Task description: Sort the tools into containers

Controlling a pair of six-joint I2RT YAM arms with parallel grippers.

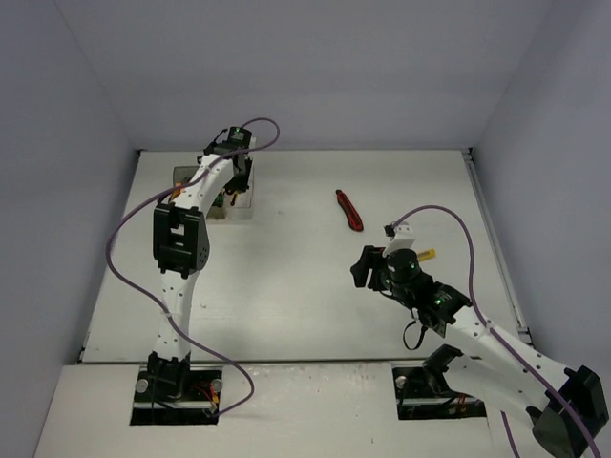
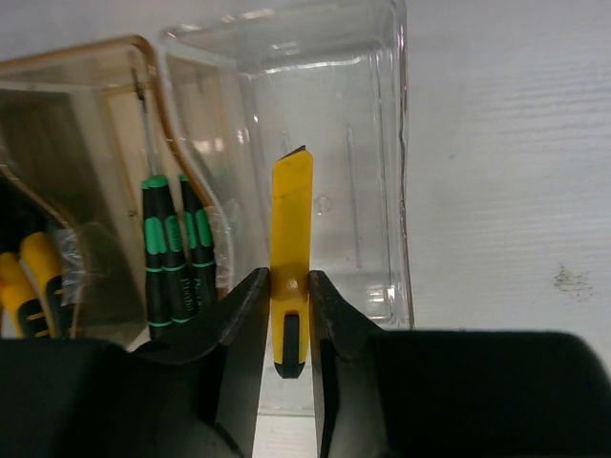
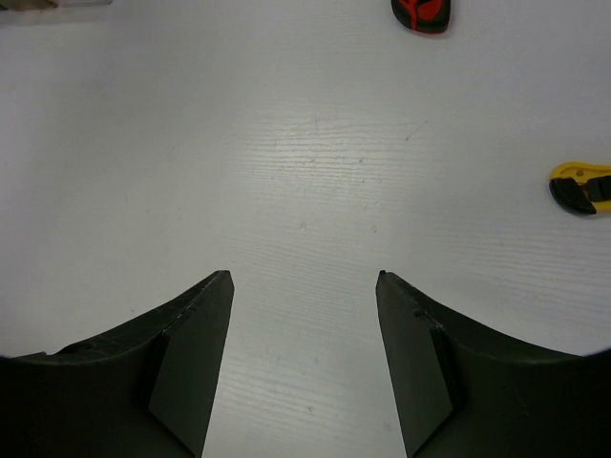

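Note:
My left gripper (image 2: 288,277) is shut on a yellow utility knife (image 2: 292,205) and holds it, blade end forward, over the clear bin (image 2: 377,114). Beside it the amber bin (image 2: 86,105) holds black-and-green screwdrivers (image 2: 172,248); yellow-handled pliers (image 2: 27,286) show at the far left. In the top view the left gripper (image 1: 235,183) is over the bins (image 1: 241,208) at the far left. My right gripper (image 3: 304,277) is open and empty above bare table. A red-handled tool (image 1: 349,210) lies mid-table, and a second yellow tool (image 1: 426,254) lies beside the right wrist.
The red tool's end (image 3: 422,13) and the yellow tool's end (image 3: 582,188) show ahead and right of the right gripper (image 1: 368,267). The white table (image 1: 286,277) is walled on three sides. Purple cables loop off both arms.

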